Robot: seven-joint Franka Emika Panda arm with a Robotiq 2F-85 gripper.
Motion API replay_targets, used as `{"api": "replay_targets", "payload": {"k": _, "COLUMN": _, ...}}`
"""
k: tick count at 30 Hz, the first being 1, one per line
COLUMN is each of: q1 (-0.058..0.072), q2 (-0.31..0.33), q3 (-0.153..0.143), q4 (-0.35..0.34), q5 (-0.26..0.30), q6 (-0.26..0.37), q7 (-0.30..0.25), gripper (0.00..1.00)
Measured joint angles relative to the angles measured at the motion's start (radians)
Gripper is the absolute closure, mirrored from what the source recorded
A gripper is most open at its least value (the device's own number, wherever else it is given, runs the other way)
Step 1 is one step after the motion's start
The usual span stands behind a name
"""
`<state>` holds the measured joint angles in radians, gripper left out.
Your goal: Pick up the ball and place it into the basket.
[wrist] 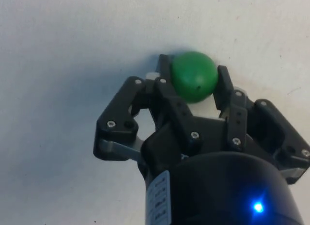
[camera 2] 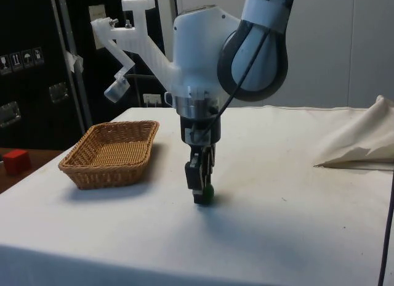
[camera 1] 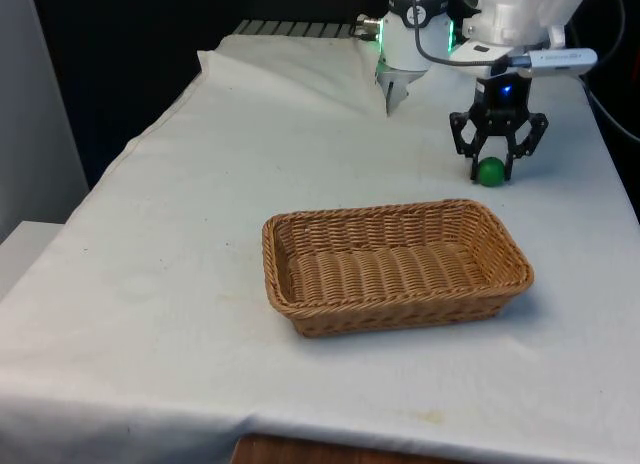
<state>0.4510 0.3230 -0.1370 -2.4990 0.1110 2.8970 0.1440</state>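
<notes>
While the ball (camera 1: 491, 171) sits on the bench (camera 1: 200, 214), we see the end effector (camera 1: 491, 170) clamped on it, basket (camera 1: 396, 265) at seven o'clock.

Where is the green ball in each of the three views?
Front view: green ball on the cloth, beyond the basket, toward the front view's right.
Side view: ball low between the fingers, right of the basket.
Wrist view: ball between the fingers.
Shared landmark: the gripper around it.
</notes>
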Motion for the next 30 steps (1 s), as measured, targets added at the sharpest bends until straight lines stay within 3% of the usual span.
{"api": "replay_targets", "payload": {"k": 11, "q1": 0.0, "q2": -0.002, "q3": 0.0, "q4": 0.001, "q5": 0.0, "q6": 0.0, "q7": 0.0, "gripper": 0.98}}
{"api": "replay_targets", "payload": {"k": 18, "q1": 0.0, "q2": -0.093, "q3": -0.003, "q4": -0.007, "q5": -0.003, "q6": -0.072, "q7": 0.0, "gripper": 0.98}}
{"api": "replay_targets", "payload": {"k": 30, "q1": -0.003, "q2": -0.159, "q3": -0.02, "q4": 0.011, "q5": -0.023, "q6": -0.15, "q7": -0.015, "gripper": 0.98}}
